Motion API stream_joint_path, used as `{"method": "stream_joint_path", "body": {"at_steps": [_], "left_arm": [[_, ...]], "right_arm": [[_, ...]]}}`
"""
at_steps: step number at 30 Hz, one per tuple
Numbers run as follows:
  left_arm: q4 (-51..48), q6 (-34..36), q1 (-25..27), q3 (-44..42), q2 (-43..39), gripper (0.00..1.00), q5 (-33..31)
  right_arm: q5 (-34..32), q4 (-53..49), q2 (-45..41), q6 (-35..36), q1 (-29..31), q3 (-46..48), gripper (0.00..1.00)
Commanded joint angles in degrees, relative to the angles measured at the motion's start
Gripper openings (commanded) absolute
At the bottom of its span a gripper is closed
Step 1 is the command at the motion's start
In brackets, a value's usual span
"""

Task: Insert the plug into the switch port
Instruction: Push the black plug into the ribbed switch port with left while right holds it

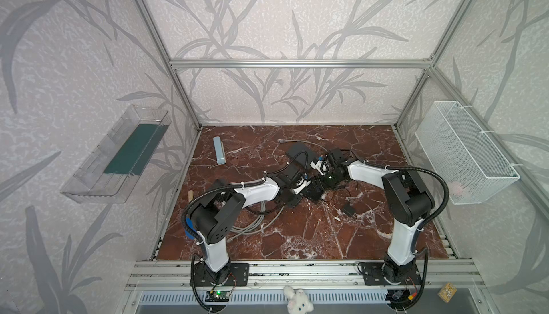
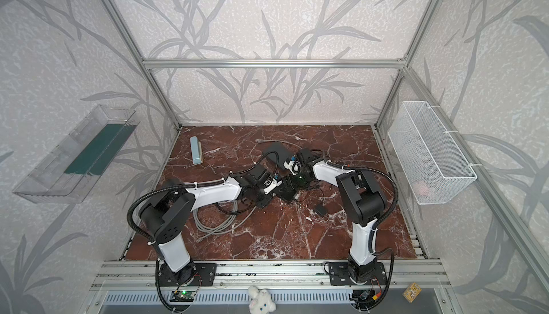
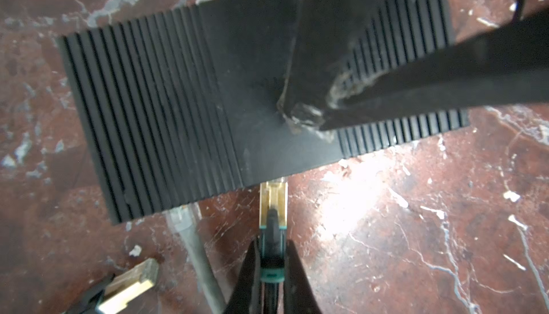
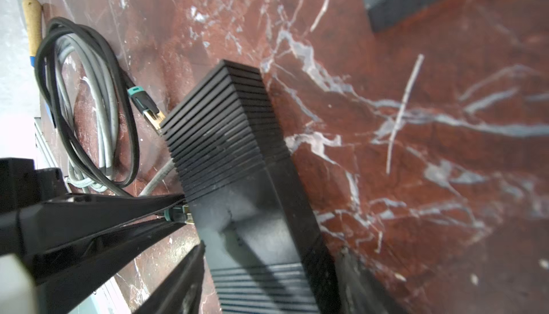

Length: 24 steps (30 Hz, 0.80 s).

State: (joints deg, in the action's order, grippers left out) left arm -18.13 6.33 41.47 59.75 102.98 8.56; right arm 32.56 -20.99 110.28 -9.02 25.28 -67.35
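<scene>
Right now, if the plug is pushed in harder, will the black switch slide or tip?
Probably slide: the switch lies flat on a polished marble table. Tipping seems unlikely, as it is low and wide. The right gripper, jaws astride it, may brace it.

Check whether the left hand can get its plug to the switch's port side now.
Likely yes: the left hand holds the plug with its tip at the switch edge, nothing between.

- Switch: flat black box with ribbed ends and a smooth middle band, lying flat on the red marble desk.
- Plug: gold metal, clear tip, black boot with a teal band; its nose meets the switch's long side at the smooth band.
</scene>
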Motion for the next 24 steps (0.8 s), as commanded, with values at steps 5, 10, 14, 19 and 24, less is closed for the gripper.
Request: {"method": "stream_joint_path", "body": {"at_steps": [5, 10, 14, 19, 24], "left_arm": [[4.2, -2.8, 0.9, -1.4, -1.6, 0.06, -4.4], [6.6, -4.7, 1.2, -2.6, -1.8, 0.05, -6.9], [7.8, -6.3, 1.2, -2.5, -1.5, 0.05, -6.6], [12.1, -5.9, 1.2, -4.2, -1.6, 0.05, -4.5], [13.5, -3.6, 0.9, -4.5, -1.5, 0.05, -3.5]], "right_arm": [[2.4, -0.6, 2.7, 0.8, 0.6, 0.5, 0.62], [3.4, -0.6, 2.9, 1.1, 0.8, 1.2, 0.57], [4.2, -1.1, 3.2, 1.2, 0.7, 1.5, 0.54], [6.1, -0.2, 3.5, 1.1, 0.8, 1.3, 0.53], [7.3, -2.4, 4.0, 2.3, 0.4, -1.2, 0.54]]}}
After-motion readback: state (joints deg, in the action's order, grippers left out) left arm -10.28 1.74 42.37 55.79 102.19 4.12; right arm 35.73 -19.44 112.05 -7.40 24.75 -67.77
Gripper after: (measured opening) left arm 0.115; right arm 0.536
